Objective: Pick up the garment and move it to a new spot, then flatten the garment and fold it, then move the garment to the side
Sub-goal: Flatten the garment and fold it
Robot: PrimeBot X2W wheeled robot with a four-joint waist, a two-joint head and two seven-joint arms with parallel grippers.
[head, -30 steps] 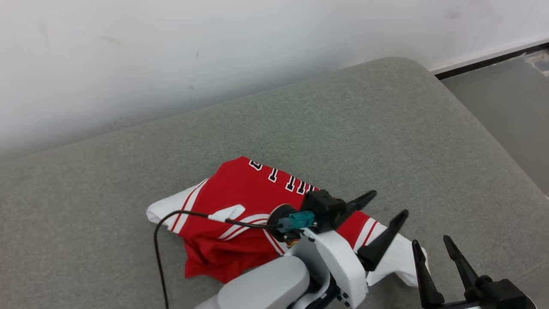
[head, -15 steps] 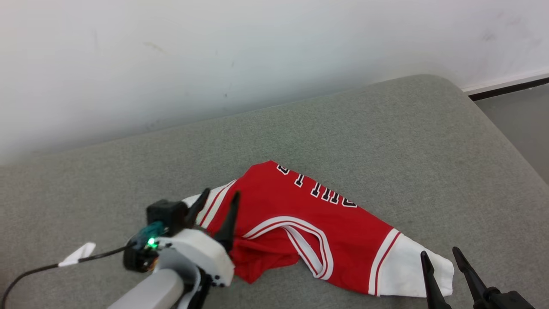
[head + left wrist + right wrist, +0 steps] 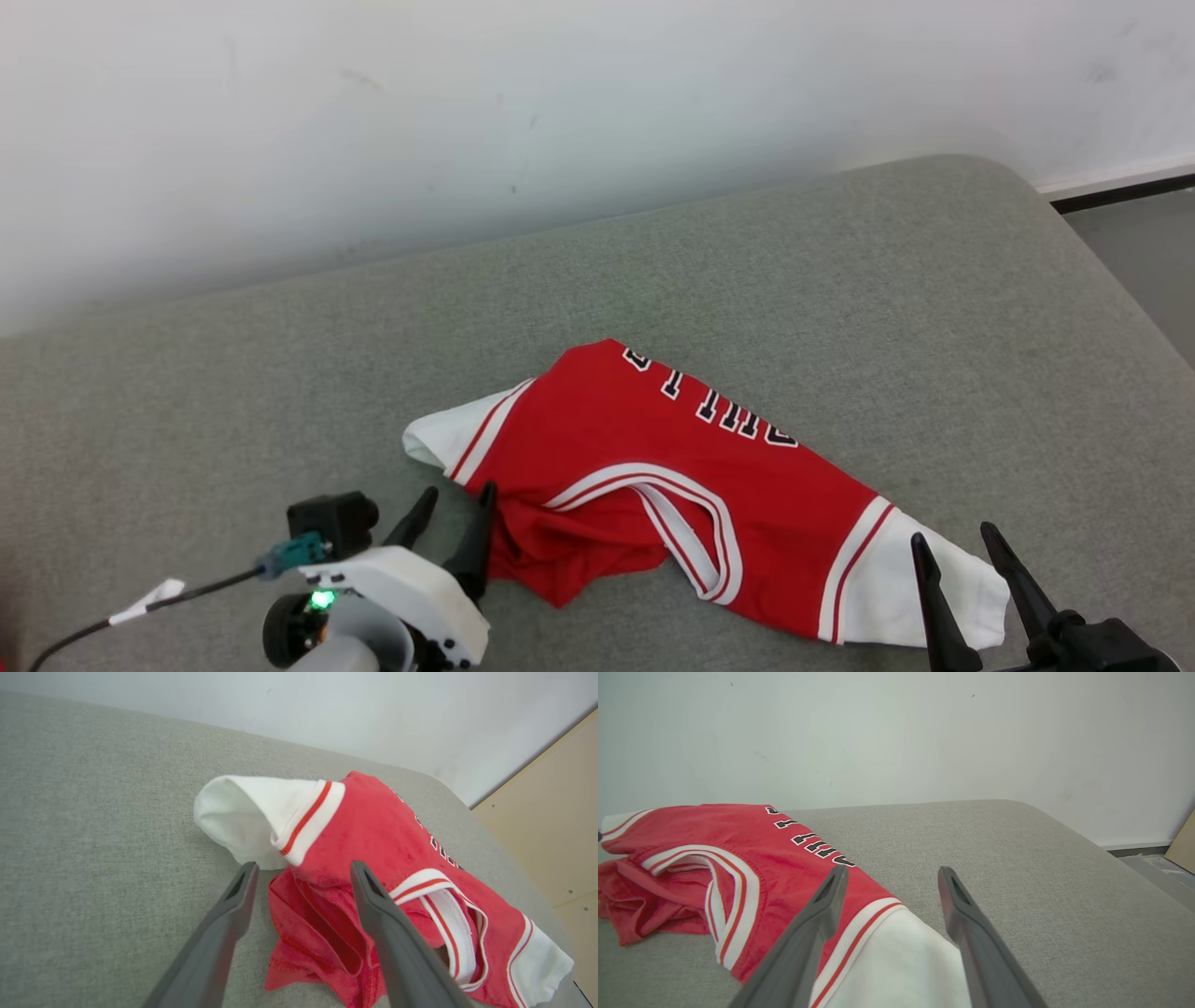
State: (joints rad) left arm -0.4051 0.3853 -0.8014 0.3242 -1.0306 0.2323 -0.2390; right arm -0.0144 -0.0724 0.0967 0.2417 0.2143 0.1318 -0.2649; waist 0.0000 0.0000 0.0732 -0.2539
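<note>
Grey cushion point(image 3: 747, 271) against a plain white wall point(image 3: 467, 112), that was the whole set. Left claw point(image 3: 459, 488) had its fingers spread apart with nothing between them. It sat at the near-left end of the garment point(image 3: 653, 439), tips just beside the crumpled red bit under the left white sleeve point(image 3: 443, 439).

A second before, that same arm had been reaching right across the middle of the shirt, so it had swung back out to the left end (the head camera shifted too, so I wouldn't swear the shirt itself moved). Right claw point(image 3: 953, 534) was also wide apart and empty, tips over the right white sleeve point(image 3: 892, 597). Touching it or just above, couldn't tell.

My read: with one claw at each end, it was lining up to take both sleeves and pull the thing flat, so the flattening hadn't really started.

Shirt lay sleeve to sleeve as a long strip, long axis running diagonally from far-left to near-right across the cushion. Black lettering point(image 3: 709, 406) ran along the far edge, and the striped neck trim point(image 3: 691, 532) opened toward the robot.
</note>
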